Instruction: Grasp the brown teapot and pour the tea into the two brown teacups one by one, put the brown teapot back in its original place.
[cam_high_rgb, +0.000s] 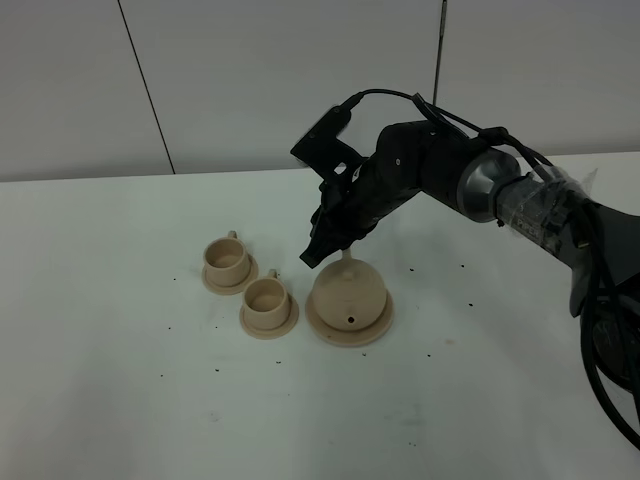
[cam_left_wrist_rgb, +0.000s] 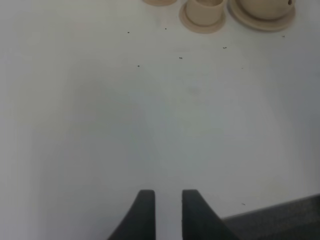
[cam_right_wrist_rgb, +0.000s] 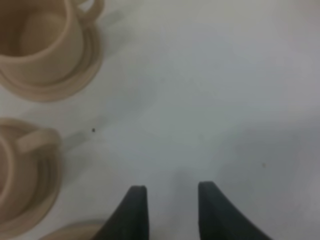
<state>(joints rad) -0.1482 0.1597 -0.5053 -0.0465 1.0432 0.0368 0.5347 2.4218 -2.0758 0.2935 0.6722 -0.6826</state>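
Right gripper (cam_high_rgb: 318, 250) hung just above the brown teapot (cam_high_rgb: 348, 298), on the side toward the cups. Its fingers were spread with nothing between them, only bare table (cam_right_wrist_rgb: 225, 100) in the gap. Left gripper (cam_left_wrist_rgb: 168, 215) was low over open table, well apart from the set, fingers slightly apart and empty.

Teapot sat on its wide saucer (cam_high_rgb: 375, 328), not lifted. Judged: grasp step, pouring not begun. Next move calls for bringing the fingers onto the pot and closing firmly before any lift.

Far teacup (cam_high_rgb: 227, 260) and near teacup (cam_high_rgb: 266, 303) each stood on a small saucer beside the pot. No tea was visible in either. Pot's contents were hidden.
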